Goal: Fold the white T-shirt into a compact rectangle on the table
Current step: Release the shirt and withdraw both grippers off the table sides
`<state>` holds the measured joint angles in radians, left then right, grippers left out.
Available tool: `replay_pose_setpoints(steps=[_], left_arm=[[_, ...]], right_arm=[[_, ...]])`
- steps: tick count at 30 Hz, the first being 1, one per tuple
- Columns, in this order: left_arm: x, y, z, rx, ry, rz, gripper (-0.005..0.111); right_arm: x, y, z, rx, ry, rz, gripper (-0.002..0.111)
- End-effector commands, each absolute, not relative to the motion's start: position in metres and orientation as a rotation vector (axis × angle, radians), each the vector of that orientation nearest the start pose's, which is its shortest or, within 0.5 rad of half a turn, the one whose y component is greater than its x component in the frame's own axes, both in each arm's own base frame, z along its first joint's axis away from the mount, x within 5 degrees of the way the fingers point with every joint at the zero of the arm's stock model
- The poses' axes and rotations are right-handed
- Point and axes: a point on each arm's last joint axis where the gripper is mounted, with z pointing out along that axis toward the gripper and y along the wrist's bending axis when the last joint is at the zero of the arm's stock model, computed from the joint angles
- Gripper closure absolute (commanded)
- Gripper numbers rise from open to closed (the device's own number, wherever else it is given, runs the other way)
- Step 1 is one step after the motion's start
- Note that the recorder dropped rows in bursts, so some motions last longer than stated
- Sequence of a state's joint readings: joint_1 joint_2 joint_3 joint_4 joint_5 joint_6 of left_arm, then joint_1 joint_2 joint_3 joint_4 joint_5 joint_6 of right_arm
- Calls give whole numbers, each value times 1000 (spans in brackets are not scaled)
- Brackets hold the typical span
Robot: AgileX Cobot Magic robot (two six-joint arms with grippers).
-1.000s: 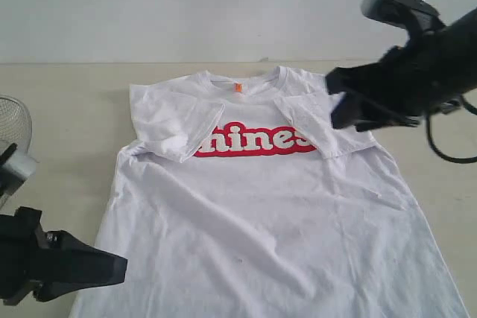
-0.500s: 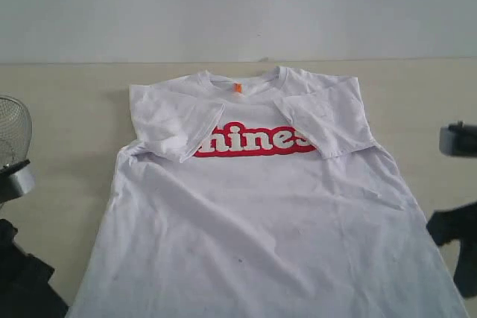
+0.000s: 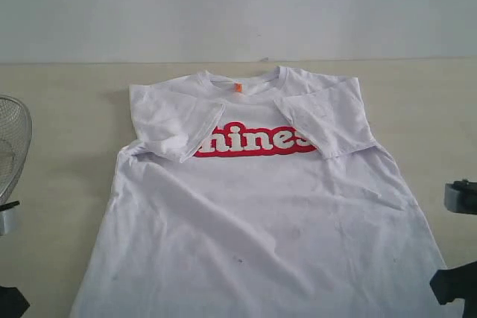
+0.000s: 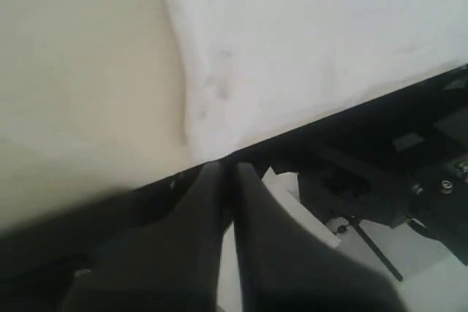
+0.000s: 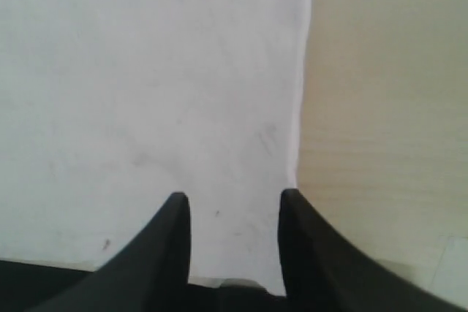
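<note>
We are looking at the white T-shirt [image 3: 261,206] lying face up across the centre and lower part of the exterior frame, on the beige table [image 3: 59,109]. Both sleeves [image 3: 175,121] are lying folded inward over the chest, covering the ends of the red print [image 3: 253,141]. The orange neck tag [image 3: 238,87] is showing at the collar, upper centre. A wire-mesh grille [image 3: 11,147] is sitting at the left edge. The left gripper [image 4: 228,173] is hanging near the shirt's hem corner, its fingers pressed together and gripping nothing. The right gripper [image 5: 234,206] is poised over the shirt's side edge, its fingers spread apart and holding nothing.
</note>
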<state>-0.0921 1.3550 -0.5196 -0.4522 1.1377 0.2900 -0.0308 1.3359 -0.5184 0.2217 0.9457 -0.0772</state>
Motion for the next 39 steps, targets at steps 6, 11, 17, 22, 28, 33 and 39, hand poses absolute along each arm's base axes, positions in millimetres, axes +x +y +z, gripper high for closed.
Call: replay_pose_setpoints(steps=[6,11,17,22,28,33,39], left_arm=[[157,-57,170,284,3245,-803,102],[160,-57,157,224,3330,-807,94],[162,-57,143,192,3410,-826,55],[162,-57,138,179,3441,-834,54],[168,-56,130,133,3423,-787,56],[170,-54,121,149,3444,-731,56],[171,-52,116,158,3469,-714,56]], right_arm=[[164,4,167,168,3227,182,74],[164,3,167,177,3228,166,64],[165,3,162,192,3281,166,52],[170,5,146,193,3360,210,52],[174,6,140,203,3346,233,52],[175,7,139,204,3342,247,52],[176,7,130,204,3385,252,52]])
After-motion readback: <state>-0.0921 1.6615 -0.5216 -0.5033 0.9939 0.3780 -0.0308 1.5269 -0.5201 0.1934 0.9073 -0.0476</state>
